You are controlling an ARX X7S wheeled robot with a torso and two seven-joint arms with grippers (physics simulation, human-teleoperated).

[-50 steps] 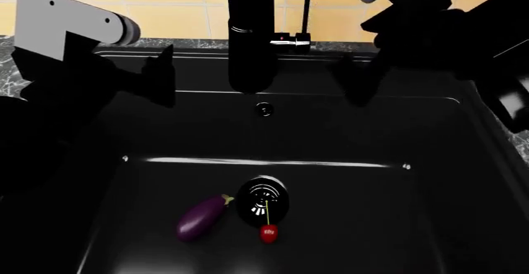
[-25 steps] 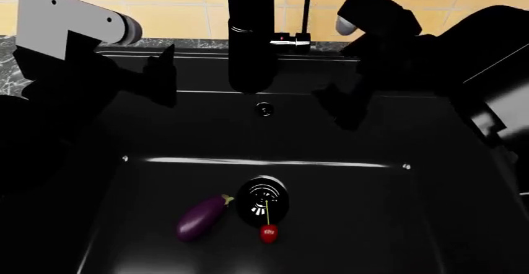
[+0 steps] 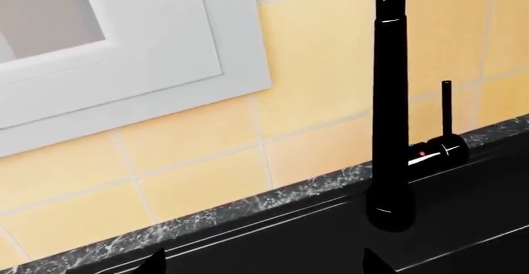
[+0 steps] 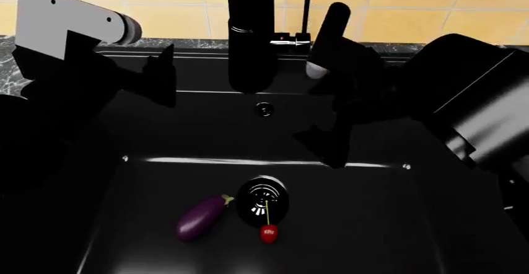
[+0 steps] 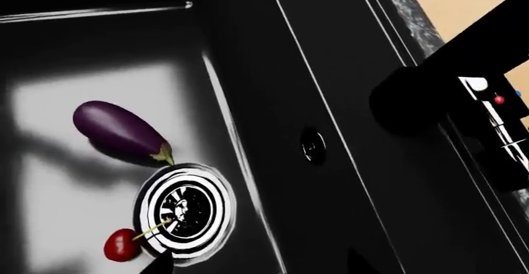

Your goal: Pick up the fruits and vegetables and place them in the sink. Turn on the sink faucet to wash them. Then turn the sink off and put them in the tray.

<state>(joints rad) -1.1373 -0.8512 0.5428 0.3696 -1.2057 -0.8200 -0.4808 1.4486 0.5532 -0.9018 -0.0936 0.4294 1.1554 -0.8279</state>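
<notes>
A purple eggplant (image 4: 202,217) (image 5: 116,131) and a red cherry (image 4: 269,232) (image 5: 120,245) lie on the floor of the black sink (image 4: 397,224) (image 5: 273,57), on either side of the round drain (image 4: 262,199) (image 5: 186,206). The black sink faucet (image 4: 249,32) (image 3: 390,100) stands at the back rim, its thin lever (image 4: 306,13) (image 3: 446,110) upright. My right gripper (image 4: 324,147) (image 5: 260,268) hangs open over the basin, above and behind the drain, holding nothing. My left gripper (image 4: 165,75) (image 3: 262,268) is open at the sink's back left, level with the faucet. The tray is out of view.
Yellow wall tiles (image 3: 331,69) and a white window frame (image 3: 165,69) rise behind a marbled counter strip (image 3: 248,206). A small overflow hole (image 4: 264,108) (image 5: 311,145) sits in the sink's back wall. The right arm's bulky dark links (image 4: 463,100) cover the sink's right side.
My right arm has swung left and down from beside the faucet lever into the basin, toward the drain. The left arm, eggplant and cherry have not moved.
</notes>
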